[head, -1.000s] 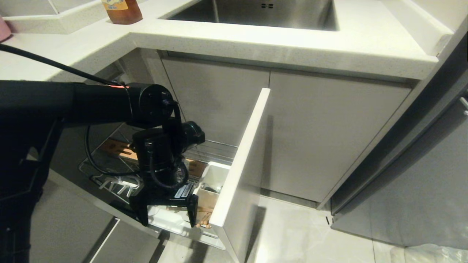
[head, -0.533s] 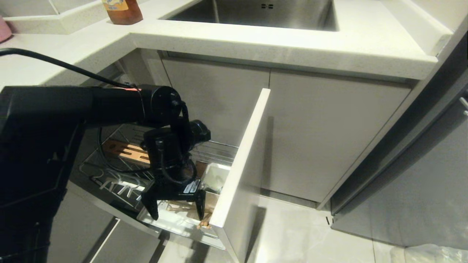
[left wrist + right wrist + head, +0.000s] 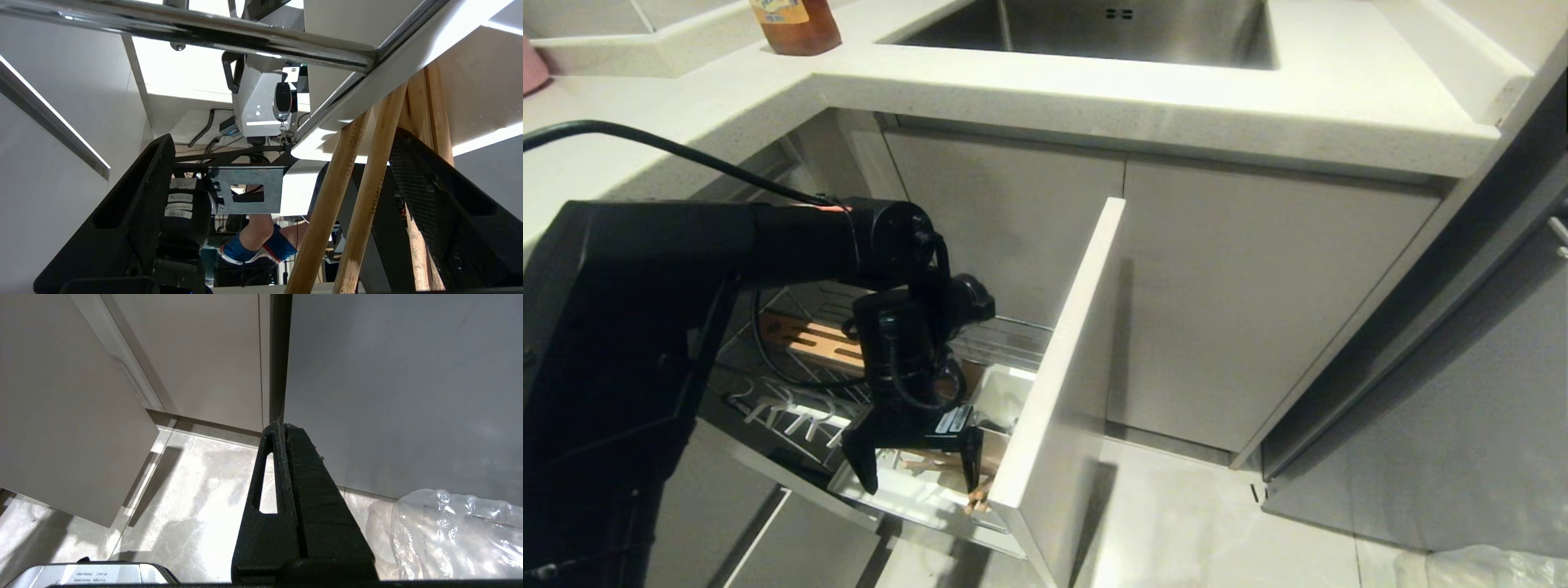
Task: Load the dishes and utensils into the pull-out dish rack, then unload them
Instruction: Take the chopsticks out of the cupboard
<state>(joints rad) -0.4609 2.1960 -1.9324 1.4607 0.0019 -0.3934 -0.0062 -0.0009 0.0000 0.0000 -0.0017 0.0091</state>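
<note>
Left end effector (image 3: 916,472): spread wide, nothing gripped, hung at lower centre over chopsticks (image 3: 947,467), which are stood in the pull-out dish rack (image 3: 1013,343), presumably for grasping. Right end effector (image 3: 286,457): pressed closed, empty, parked.

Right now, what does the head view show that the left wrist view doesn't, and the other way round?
Only the head view: the whole pulled-out rack with its wood strip, utensil box and front panel, the cabinet doors, counter, sink and bottle. Only the left wrist view: the robot's own base and a person's leg beyond the rack's chrome wire. Both: the open left gripper around the chopsticks, not yet closed on them.
</note>
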